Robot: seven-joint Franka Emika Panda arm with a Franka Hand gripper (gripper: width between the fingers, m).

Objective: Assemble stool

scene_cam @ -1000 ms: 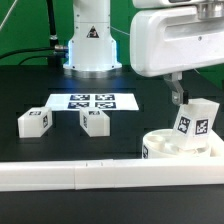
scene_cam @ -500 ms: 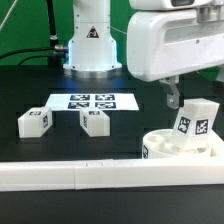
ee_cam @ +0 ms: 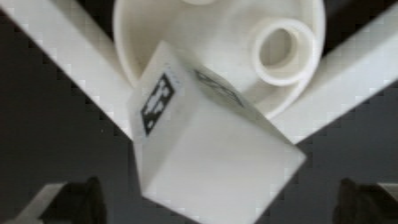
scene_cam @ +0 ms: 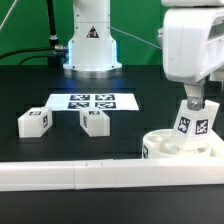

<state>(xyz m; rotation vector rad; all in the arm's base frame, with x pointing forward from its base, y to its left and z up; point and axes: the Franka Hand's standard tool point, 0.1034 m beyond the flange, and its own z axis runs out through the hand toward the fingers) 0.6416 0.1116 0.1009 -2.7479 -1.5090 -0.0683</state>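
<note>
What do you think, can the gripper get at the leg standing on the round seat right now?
Probably yes. The gripper hangs open just above the leg on the seat, and the wrist view shows the leg between its jaws with nothing else in the way.

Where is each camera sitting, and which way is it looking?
Exterior view: off the arm, low by the table's edge, looking over the white rail and across the black table toward the robot's base; the end effector shows above the leg standing in the seat.
Wrist view: on the wrist, looking down past the dark fingertips at that leg.
Shared: both see the leg in the seat.
</note>
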